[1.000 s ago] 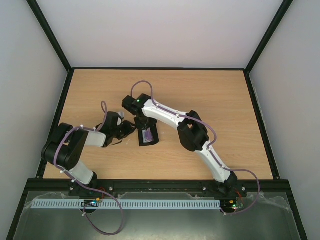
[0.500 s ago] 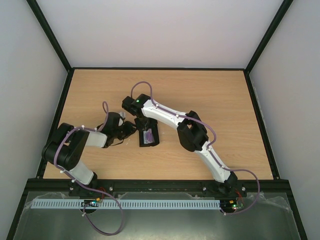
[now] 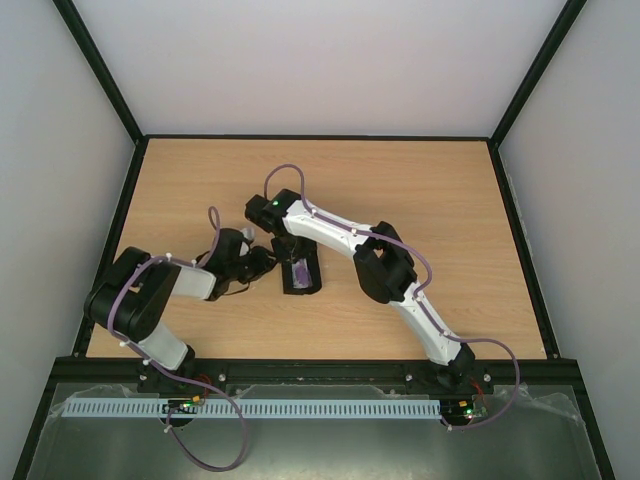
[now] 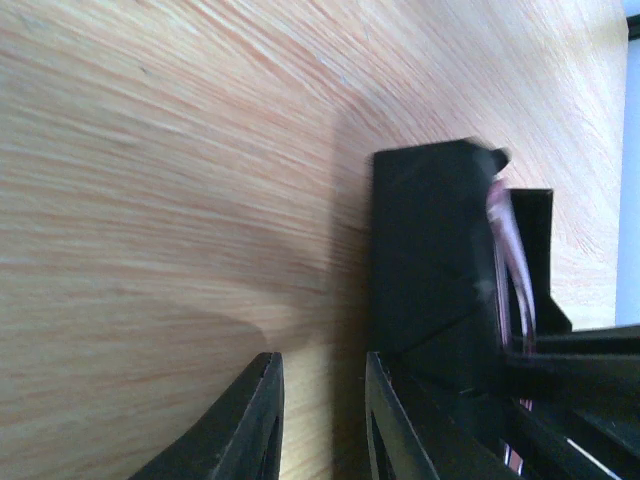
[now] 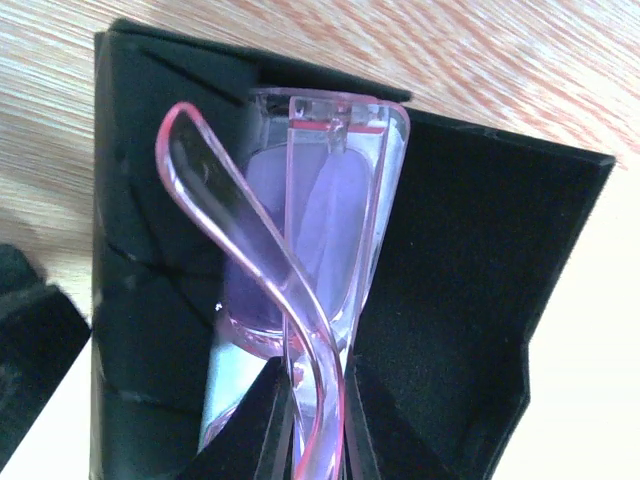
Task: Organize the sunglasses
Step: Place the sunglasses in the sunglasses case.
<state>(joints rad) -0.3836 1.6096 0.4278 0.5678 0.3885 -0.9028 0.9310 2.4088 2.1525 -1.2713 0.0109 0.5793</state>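
The sunglasses (image 5: 320,230), a folded pair with a thin see-through pink frame, hang over the open black case (image 5: 470,300). My right gripper (image 5: 318,378) is shut on their folded arms. From above, the right gripper (image 3: 292,252) stands over the case (image 3: 303,285) in the middle of the table. My left gripper (image 4: 322,360) is low at the case's left side, open, with only bare wood between its fingers. Its right finger (image 4: 395,420) lies against the case wall (image 4: 430,250). A pink arm of the sunglasses (image 4: 510,260) shows beyond that wall.
A pale purple lens (image 5: 228,400) shows under the folded arms of the glasses. The wooden table (image 3: 420,190) is framed by black rails and white walls. The left arm (image 3: 150,295) is folded near the table's left front.
The left gripper has crept a little to the right, along with the case. The right gripper and the sunglasses have barely moved.
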